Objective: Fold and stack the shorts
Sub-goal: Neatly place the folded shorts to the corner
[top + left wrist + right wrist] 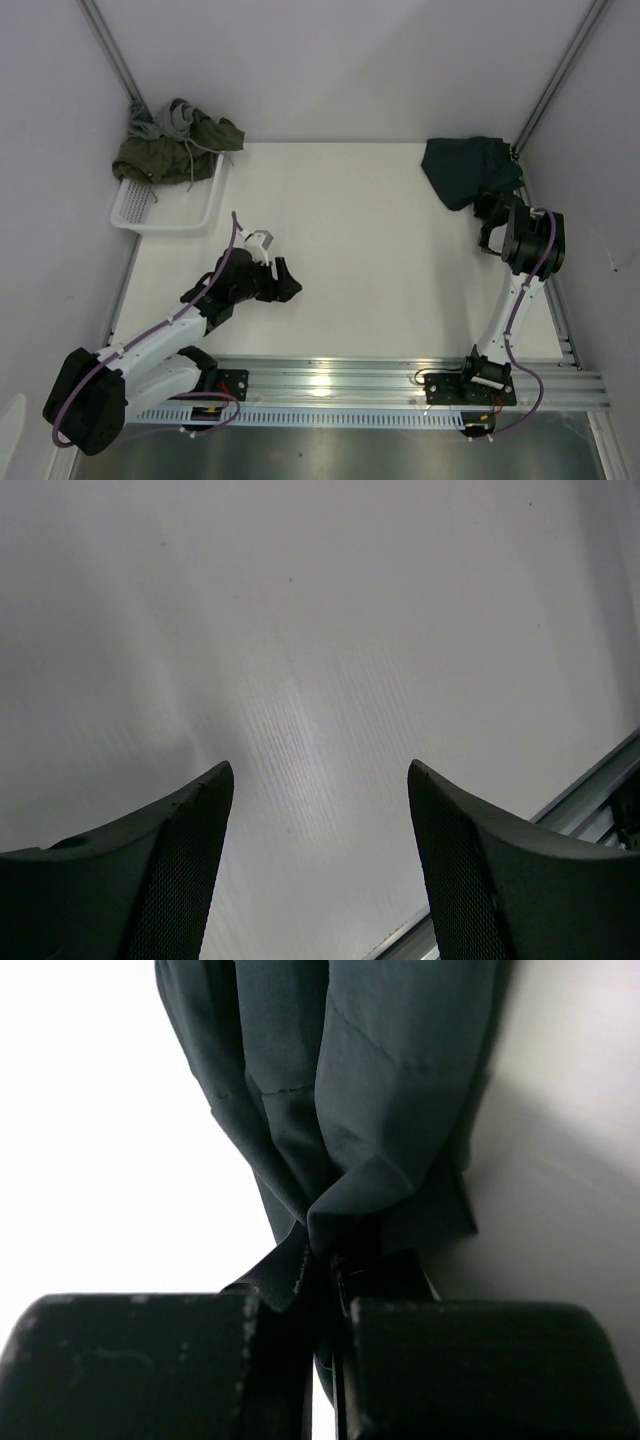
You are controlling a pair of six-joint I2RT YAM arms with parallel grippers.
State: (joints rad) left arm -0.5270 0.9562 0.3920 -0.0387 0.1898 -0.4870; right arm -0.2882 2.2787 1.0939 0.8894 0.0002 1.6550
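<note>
The right hand (330, 1295) was pinched shut on a bunched fold of the dark navy cloth shorts (370, 1090), heaped just ahead of it. Limp and light, they probably wanted holding by the waistband corners. The left hand (320, 810) gaped empty, far aside. Beyond it, crumpled olive green shorts (175, 155) overhung a white mesh basket (135, 212).

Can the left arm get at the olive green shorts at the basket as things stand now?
Probably yes. The left end effector is open and empty, nothing stands between it and the olive green shorts, and they lie heaped over the far end of the white basket. The stretch looks long.
</note>
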